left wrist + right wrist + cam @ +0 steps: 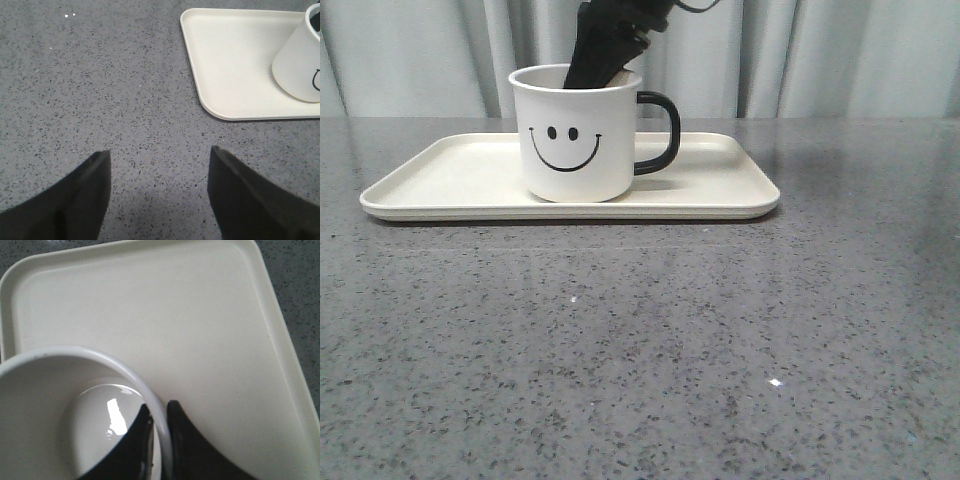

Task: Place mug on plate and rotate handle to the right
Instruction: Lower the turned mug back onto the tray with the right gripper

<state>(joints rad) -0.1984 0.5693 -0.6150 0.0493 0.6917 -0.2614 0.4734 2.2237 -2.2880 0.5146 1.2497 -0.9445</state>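
The white mug [577, 135] with its black smiley face stands upright on the cream plate [450, 180], its black handle [660, 132] pointing right. From above, my right gripper [603, 62] reaches into the mug's mouth. In the right wrist view one finger is inside the mug [55, 405] and the other outside, right gripper [161, 412] shut on the rim, with the plate [200, 330] beneath. My left gripper [159, 152] hovers open over bare countertop, apart from the plate [225, 55] and the mug [300, 65].
The grey speckled countertop [640, 350] stretches in front of the plate. A pale curtain [840, 55] hangs behind the table's far edge.
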